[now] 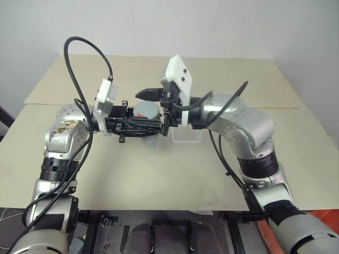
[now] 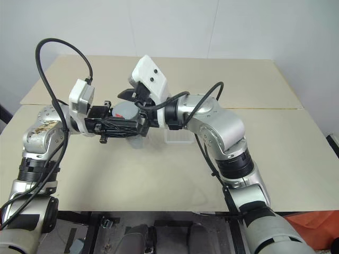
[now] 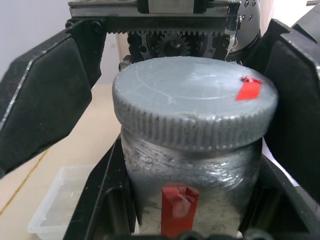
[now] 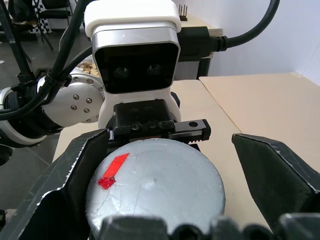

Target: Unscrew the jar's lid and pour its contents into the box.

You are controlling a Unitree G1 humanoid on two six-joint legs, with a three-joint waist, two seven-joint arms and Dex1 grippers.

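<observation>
My left gripper (image 1: 150,127) is shut on the jar (image 3: 190,170), holding it upright above the table. A strip of red tape (image 3: 179,202) shows on the jar's side. The grey lid (image 3: 195,107) sits on the jar and has a red mark (image 3: 248,90) near its rim. My right gripper (image 4: 170,150) is open at lid height, with its black fingers (image 4: 65,200) on either side of the lid and clear of it. The clear box (image 1: 186,135) rests on the table just right of the jar, behind my right wrist. The contents are hidden.
The beige table (image 1: 159,174) stretches around both arms, and a second tabletop (image 1: 238,74) adjoins it behind. Black cables (image 1: 79,58) loop above my left arm. A white wall stands at the back.
</observation>
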